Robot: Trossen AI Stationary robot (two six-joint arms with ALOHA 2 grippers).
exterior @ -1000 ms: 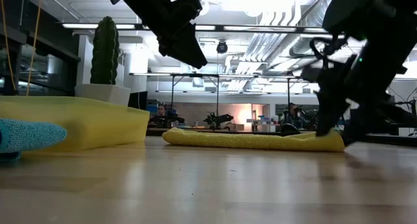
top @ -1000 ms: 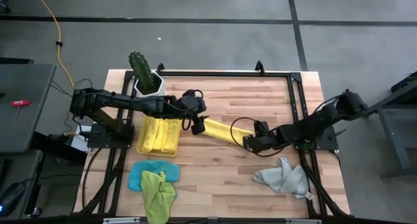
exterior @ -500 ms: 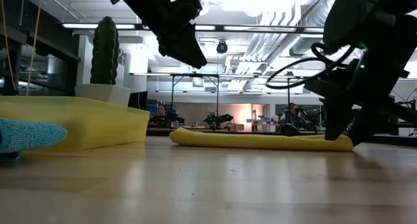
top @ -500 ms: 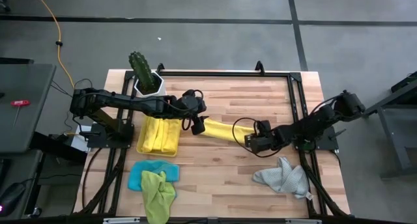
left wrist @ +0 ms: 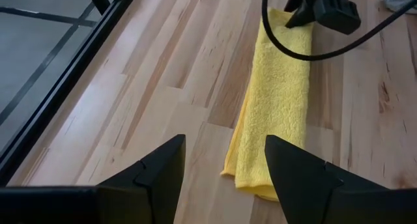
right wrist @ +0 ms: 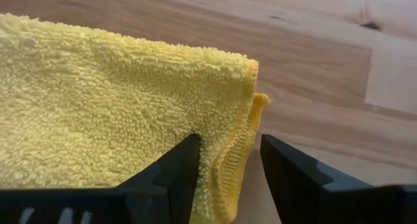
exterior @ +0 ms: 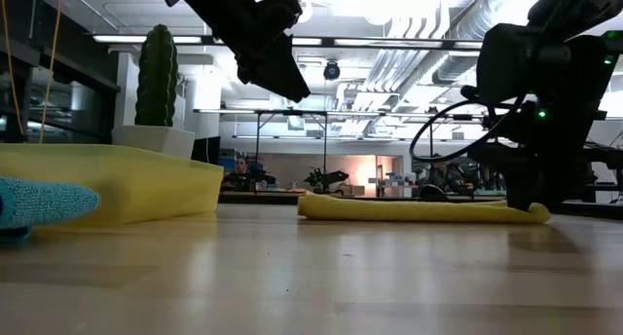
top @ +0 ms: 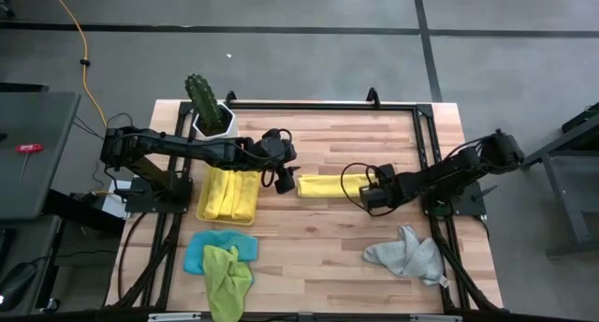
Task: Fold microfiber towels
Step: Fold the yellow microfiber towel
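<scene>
Folded yellow towel (top: 326,184) lies flat mid-counter (top: 374,238), long axis running between the two arms. Right hand (right wrist: 225,162) sits at the towel's far end, fingers straddling the doubled corner and closing on it (not yet gripping). Left hand (left wrist: 225,175) hovers open above the opposite end, touching nothing. Judgement: right arm is nearer; next fold carries its end lengthwise toward the left hand.

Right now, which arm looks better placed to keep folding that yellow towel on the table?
Probably the right. Its gripper is down at the end of the folded yellow towel, jaws astride its edge. The left gripper hangs open above the other end, off the cloth.
</scene>
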